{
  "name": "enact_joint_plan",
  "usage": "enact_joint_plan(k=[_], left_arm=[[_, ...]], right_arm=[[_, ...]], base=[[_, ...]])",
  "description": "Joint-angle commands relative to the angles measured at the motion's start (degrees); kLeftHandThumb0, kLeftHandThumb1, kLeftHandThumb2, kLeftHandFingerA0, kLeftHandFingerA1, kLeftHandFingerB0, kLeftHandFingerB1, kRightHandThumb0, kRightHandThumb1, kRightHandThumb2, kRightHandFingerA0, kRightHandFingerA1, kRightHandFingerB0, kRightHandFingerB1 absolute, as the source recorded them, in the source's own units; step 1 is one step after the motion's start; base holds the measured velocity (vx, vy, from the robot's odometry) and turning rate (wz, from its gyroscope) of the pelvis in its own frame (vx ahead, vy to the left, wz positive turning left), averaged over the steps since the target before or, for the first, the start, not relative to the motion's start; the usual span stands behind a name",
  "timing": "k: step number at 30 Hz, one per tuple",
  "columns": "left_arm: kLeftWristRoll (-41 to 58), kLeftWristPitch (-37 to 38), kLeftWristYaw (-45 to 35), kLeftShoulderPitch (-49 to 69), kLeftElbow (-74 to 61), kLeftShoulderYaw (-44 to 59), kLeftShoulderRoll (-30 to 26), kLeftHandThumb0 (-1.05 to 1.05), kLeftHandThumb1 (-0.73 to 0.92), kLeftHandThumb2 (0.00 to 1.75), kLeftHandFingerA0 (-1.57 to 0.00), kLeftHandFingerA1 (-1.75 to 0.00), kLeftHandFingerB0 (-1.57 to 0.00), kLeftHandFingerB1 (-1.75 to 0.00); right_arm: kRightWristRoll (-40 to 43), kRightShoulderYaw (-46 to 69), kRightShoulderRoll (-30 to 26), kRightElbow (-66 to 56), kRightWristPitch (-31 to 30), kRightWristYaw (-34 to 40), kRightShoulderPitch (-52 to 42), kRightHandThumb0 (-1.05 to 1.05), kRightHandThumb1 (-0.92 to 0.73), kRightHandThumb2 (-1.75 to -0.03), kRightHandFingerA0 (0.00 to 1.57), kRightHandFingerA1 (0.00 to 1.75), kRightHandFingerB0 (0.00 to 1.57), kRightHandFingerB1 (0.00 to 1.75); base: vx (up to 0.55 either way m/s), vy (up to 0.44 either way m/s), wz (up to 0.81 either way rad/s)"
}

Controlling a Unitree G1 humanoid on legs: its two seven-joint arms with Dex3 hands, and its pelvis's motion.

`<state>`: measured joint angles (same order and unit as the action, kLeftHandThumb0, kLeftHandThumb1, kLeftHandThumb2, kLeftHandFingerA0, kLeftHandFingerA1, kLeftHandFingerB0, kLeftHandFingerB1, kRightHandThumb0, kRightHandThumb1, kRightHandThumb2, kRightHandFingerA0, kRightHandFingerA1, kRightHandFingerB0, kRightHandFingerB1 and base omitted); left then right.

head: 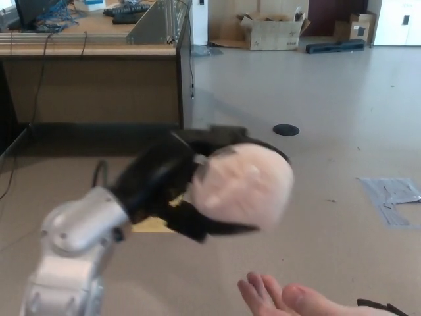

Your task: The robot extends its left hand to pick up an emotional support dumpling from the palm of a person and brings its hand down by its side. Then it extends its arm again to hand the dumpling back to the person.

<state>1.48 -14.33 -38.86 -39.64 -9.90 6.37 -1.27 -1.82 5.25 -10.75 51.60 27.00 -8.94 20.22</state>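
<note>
Black and chunky, the left hand (164,181) is wrapped around the dumpling (242,184) and grips it tight. Thick black fingers (217,228) curl under it and more black shows over its top. The dumpling is a soft, round, pale pink plush ball. It looks blurry, so its face cannot be seen. It hangs in the air, up above the person's hand (296,299), and the two do not touch.

Behind the black hand comes a shiny silver arm (69,253) with round joints. A thin black cable (99,172) loops up from it.

The person's hand lies flat and open at the bottom edge, palm up, fingers pointing left.

The floor (342,131) is smooth and pale, with lots of open room to the right and further back. A small round black disc (286,130) sits flat on it. A yellow patch (154,224) peeks out under the black hand. Some grey sheets (393,195) lie near the right edge.

On the left stands a big wooden desk (92,79) with a straight edge. A brown cardboard box (273,31) sits far back by the wall.

The right hand just shows at the bottom right corner.
</note>
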Motion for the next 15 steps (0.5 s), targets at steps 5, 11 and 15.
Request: enact_joint_plan(k=[5, 11, 15], left_arm=[[44.16, -41.43, 17.64, -2.72, 4.52, 37.87, -3.08, -0.22, 0.71, 0.61, -0.8, -1.19, -0.75, -0.75], [43.05, -43.56, 13.11, 2.79, 14.22, 47.8, -9.49, -0.2, 0.74, 0.62, -0.82, -1.12, -0.67, -0.79], [39.57, -41.24, 9.41, 7.1, 18.89, 49.58, -11.92, -0.2, 0.76, 0.62, -0.8, -1.14, -0.65, -0.82]], right_arm=[[2.38, 1.61, -0.36, 0.38, 0.43, -0.82, -2.38, -0.54, -0.61, -0.59, 0.64, 0.44, 0.25, 0.29], [3.28, 2.56, -0.82, -0.15, -1.04, -0.75, -2.91, -0.58, -0.58, -0.59, 0.64, 0.45, 0.27, 0.3], [3.55, 2.79, -0.96, -0.49, -1.44, -0.97, -3.37, -0.56, -0.59, -0.59, 0.64, 0.45, 0.27, 0.3]], base=[[0.0, 0.0, 0.0], [0.0, 0.0, 0.0], [0.0, 0.0, 0.0]])
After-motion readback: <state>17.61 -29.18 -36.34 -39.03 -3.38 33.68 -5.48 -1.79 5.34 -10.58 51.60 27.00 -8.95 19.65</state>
